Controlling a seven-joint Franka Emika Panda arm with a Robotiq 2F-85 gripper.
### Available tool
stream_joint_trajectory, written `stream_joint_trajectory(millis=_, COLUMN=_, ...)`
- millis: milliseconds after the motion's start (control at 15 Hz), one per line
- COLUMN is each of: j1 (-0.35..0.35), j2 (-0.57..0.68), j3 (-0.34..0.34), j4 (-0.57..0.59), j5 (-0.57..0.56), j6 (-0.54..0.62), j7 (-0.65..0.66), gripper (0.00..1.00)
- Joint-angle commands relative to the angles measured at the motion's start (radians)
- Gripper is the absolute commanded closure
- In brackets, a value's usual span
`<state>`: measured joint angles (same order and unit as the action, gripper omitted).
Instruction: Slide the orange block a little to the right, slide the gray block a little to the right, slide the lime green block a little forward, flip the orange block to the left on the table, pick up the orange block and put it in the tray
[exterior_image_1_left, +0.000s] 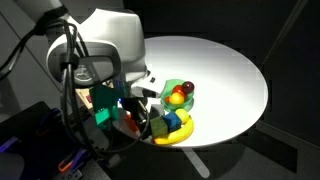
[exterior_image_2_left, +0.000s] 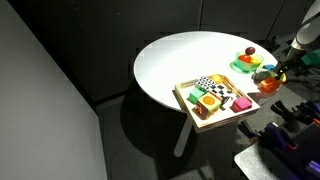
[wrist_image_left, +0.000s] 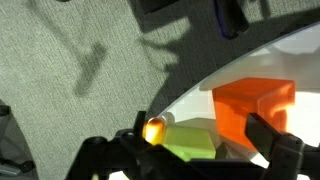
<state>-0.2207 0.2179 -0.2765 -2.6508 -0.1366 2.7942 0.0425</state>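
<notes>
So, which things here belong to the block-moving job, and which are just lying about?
Belong to the job: orange block, lime green block, gray block, tray.

Just lying about: green bowl holding fruit, banana.

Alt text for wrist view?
An orange block sits at right on a white table near its curved edge, a lime green block beside it at lower centre. Dark gripper fingers frame the bottom; gray floor fills the left.
</notes>
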Motion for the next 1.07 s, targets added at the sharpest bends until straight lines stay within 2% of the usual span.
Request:
stream_joint_trajectory(millis=0, j1=-0.001, j2=-0.045, j3=0.018, j4=-0.032, j5=0.016, j6=-0.009, j7=-0.058, gripper=0.0)
stream_joint_trajectory(millis=600, j1=-0.008, j2=-0.04, j3=0.073, j4=-0.045, j5=0.035, j6=-0.005, j7=-0.154, gripper=0.0)
stream_joint_trajectory(millis=1000, j1=-0.022, j2=-0.05, j3=0.115, j4=-0.049, j5=0.11, j6=-0.011, j7=-0.25, gripper=0.0)
